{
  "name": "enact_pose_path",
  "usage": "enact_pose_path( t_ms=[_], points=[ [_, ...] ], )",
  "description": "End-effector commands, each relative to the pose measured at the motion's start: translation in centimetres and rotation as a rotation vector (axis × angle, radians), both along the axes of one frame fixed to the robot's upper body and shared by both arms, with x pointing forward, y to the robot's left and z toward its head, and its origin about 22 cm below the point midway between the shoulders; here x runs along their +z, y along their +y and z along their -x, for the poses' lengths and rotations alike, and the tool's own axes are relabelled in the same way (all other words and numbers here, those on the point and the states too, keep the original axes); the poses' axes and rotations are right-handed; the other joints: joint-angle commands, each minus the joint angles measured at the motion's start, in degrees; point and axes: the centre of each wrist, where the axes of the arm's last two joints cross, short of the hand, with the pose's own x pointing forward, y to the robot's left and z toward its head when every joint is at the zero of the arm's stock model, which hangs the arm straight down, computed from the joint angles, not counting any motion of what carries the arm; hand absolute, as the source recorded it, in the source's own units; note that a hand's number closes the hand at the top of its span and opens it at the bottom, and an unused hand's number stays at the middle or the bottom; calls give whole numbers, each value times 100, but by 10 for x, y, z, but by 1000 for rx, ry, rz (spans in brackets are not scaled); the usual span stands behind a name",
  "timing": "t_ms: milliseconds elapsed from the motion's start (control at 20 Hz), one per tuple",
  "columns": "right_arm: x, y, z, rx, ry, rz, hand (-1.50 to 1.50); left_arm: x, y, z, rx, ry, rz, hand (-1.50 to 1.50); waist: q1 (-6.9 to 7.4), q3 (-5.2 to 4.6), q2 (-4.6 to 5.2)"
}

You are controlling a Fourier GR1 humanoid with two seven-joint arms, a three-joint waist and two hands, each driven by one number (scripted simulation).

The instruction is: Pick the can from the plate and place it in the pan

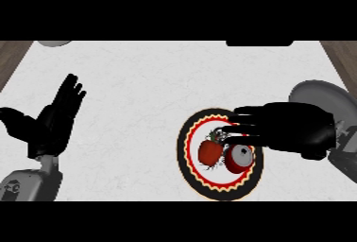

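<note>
Step in hand: the reach-and-grasp. The can (238,157) is on the plate (192,166) and the right hand (289,130) is over it, so the pick looks about to happen, not yet done.

Can: red body, grey lid facing up, standing upright by the look of it, on the right half of the plate. A red strawberry-like fruit (209,151) sits just beside it on the left, touching or nearly so; I can't separate them cleanly.

Plate: black rim with a yellow zigzag and a red ring, in the middle-right of the white counter (160,85).

Right hand: comes in from the right edge, palm down, fingers stretched leftward across the top of the plate and curling a little at the tips. They end just above the can and the fruit. No wrap round the can shows; I judge the hand empty and mostly open.

Can versus hand: directly below the fingertips, just under the palm's near edge, close or touching. Contact can't be confirmed from this angle.

Left hand (52,120): at the left edge, open, fingers up, resting well apart from the plate.

Pan (322,97): grey, round, at the far right, partly hidden behind the right hand and forearm.

Next move calls for: lowering and closing round the can alone, keeping the fruit out of the grip, then a short carry rightward to the pan.

Risk: nudging the fruit, or the can tipping on the plate.
</note>
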Motion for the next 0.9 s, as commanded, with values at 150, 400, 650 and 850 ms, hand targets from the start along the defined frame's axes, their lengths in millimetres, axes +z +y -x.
enact_pose_path(
  t_ms=[150, 400, 650, 850],
  points=[
    [-4, 12, 30, 30, 26, -35, -150, 2, 8, 2, 23, -9, 10, 0, 0, 0, -2],
    [-24, 36, 36, -11, 13, 31, -150, 4, 11, -14, -12, -3, 4, 0, 4, -2, 9],
    [-43, 32, 47, -51, -37, 47, -150, -15, -9, 14, -8, 0, 17, 0, 11, 0, 6],
    [-61, 51, 18, -56, -20, 48, -150, -8, 14, -6, -5, 8, 14, 0, 45, -1, 23]
  ],
)
